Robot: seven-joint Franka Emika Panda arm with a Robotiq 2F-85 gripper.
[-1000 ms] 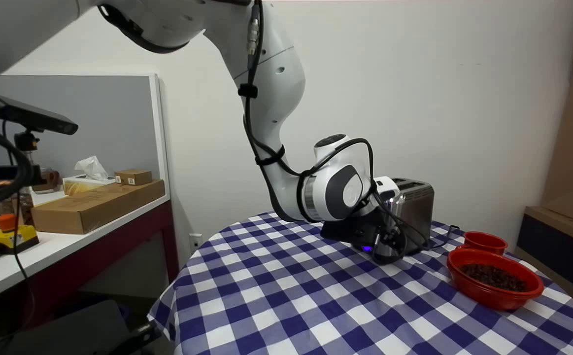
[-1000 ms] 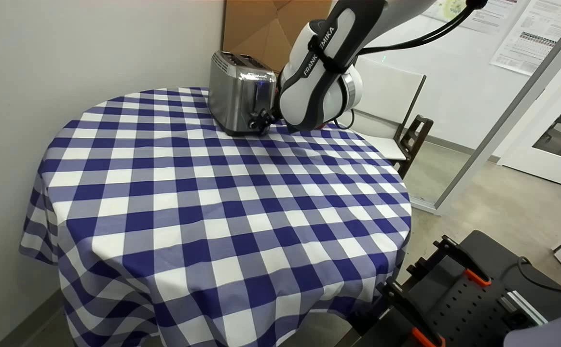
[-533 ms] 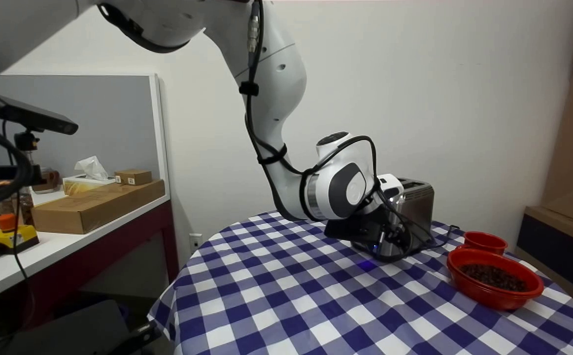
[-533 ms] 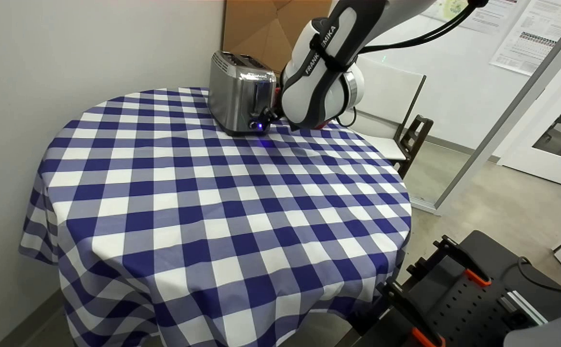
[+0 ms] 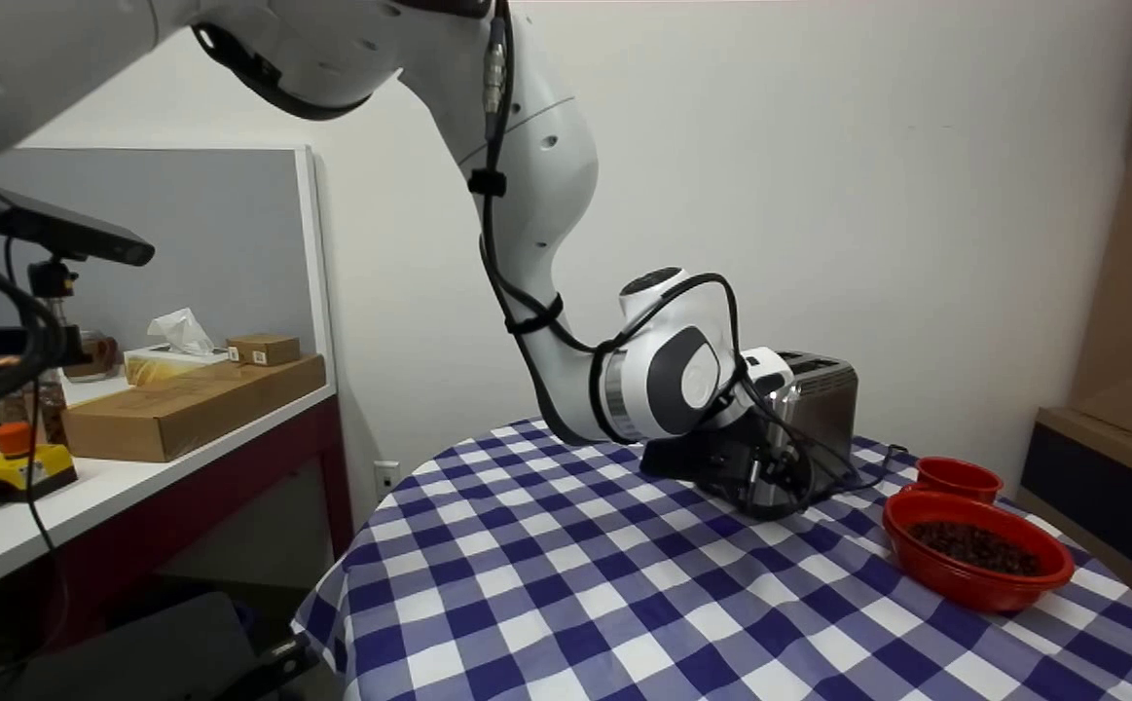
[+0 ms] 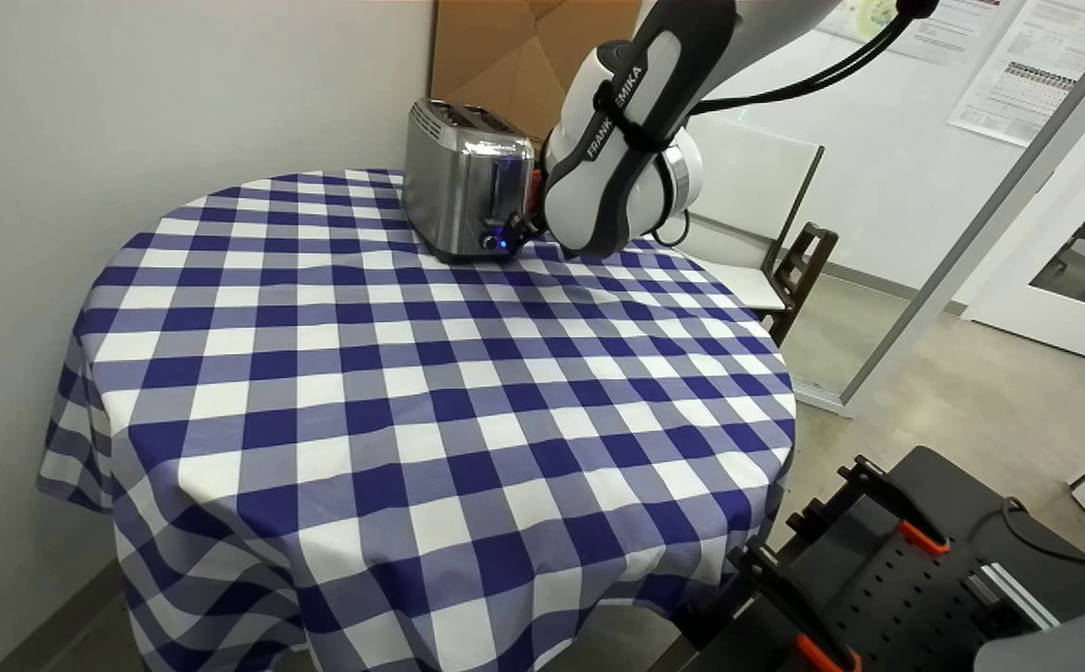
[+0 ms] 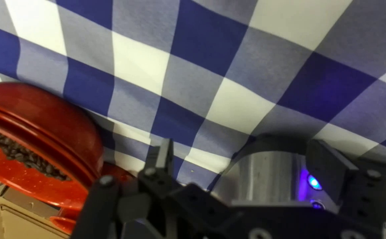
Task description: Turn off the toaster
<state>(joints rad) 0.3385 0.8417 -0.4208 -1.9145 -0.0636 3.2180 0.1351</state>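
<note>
At left in the wrist view we locate the red bowl point(image 7: 60, 127), then the end effector point(image 7: 240, 149), fingers spread, and between them, on the counter point(image 7: 179, 59), the toaster point(image 7: 266, 177), judged rigid, slick, moderately heavy, and best pressed, not gripped, at its blue-lit control point(image 7: 314, 182).

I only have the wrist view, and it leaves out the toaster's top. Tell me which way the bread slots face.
Observer: Upward; in both exterior views the toaster stands upright with its bread slots on top.
Operator: Now tell me what is above the blue light on that side.
Observer: An exterior view shows a dark vertical strip running up the toaster there, above the light.
</note>
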